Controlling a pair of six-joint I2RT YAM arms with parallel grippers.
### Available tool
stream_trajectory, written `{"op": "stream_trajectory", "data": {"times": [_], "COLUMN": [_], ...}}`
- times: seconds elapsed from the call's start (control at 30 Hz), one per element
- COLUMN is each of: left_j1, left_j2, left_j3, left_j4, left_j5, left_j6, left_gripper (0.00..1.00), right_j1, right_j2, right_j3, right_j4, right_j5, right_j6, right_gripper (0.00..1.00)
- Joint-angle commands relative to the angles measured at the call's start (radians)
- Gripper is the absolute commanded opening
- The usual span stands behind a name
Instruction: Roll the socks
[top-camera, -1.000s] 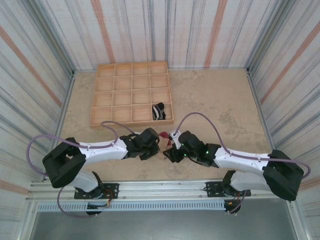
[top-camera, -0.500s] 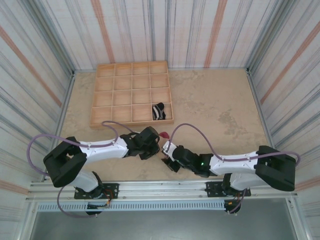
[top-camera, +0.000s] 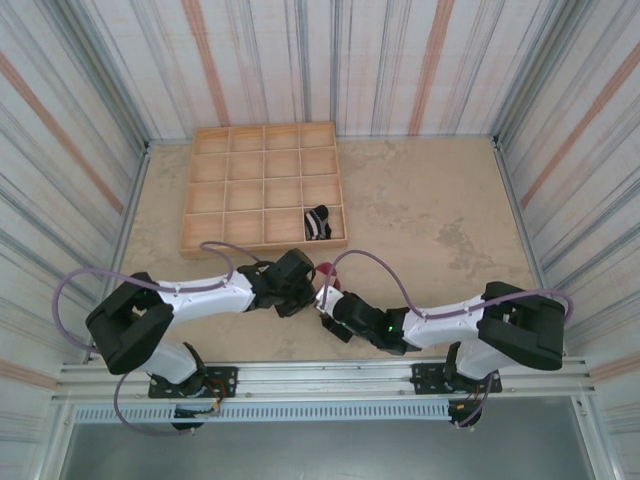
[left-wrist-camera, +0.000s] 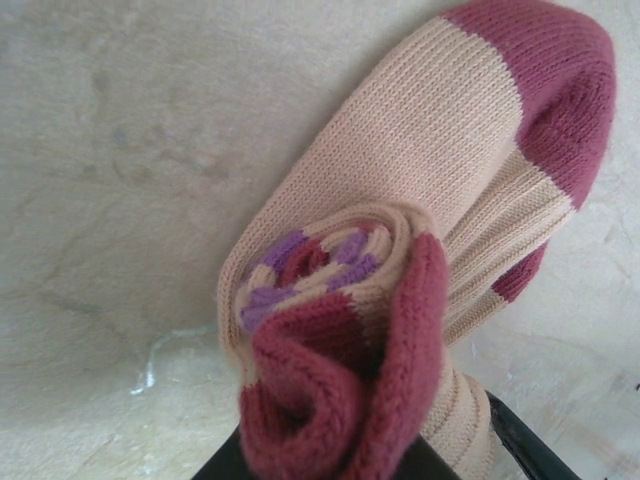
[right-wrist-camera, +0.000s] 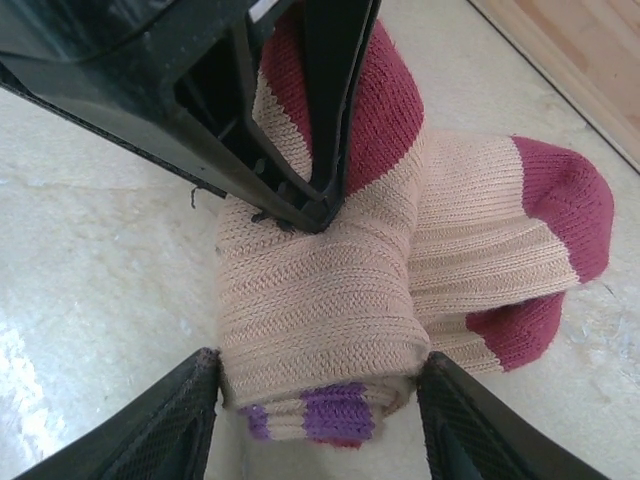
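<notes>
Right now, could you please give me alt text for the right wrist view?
A half-rolled beige sock with a dark red toe, its red cuff pinched by the left end effector; the right end effector straddles the roll.

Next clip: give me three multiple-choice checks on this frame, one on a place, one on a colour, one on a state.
1. Which compartment of the wooden tray holds the black striped sock? A far-left corner; B near-right corner; C far-right corner.
2. The beige sock has a toe that is: A green; B dark red; C blue.
3. The left pincer is: A wide open; B shut on nothing; C shut on the beige sock.
Answers: B, the top view shows it in the right corner nearest the arms; B, both wrist views show it; C, its fingers clamp the cuff in the right wrist view.
</notes>
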Motion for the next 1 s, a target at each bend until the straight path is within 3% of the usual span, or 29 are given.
{"op": "stream_trajectory", "data": {"times": [0.0,0.3,0.43,0.5,0.8,0.97], "left_j1": [-0.018,-0.013,-0.009,-0.004,0.028,0.031], "left_j2": [0.033,0.05,0.051,0.05,0.04,0.037], "left_j3": [-0.006,0.002,-0.001,0.0,0.005,0.004], "left_j4": [-0.079,-0.07,-0.064,-0.064,-0.075,-0.076], "left_j5": [0.039,0.063,0.077,0.09,0.152,0.162], "left_j6": [0.0,0.013,0.02,0.032,0.073,0.075], "left_gripper": [0.0,0.0,0.0,0.0,0.0,0.0], "right_j1": [0.01,0.011,0.011,0.011,0.011,0.008], "right_j2": [0.059,0.092,0.06,0.038,0.038,0.093], "right_j3": [0.055,0.071,0.057,0.053,0.065,0.088], "right_j4": [0.041,0.054,0.055,0.046,0.068,0.072], "right_j5": [-0.006,0.005,0.026,0.027,0.026,0.015], "right_j6": [-0.059,-0.06,-0.059,-0.063,-0.12,-0.128], "right_gripper": [0.55,0.53,0.71,0.73,0.74,0.65]}}
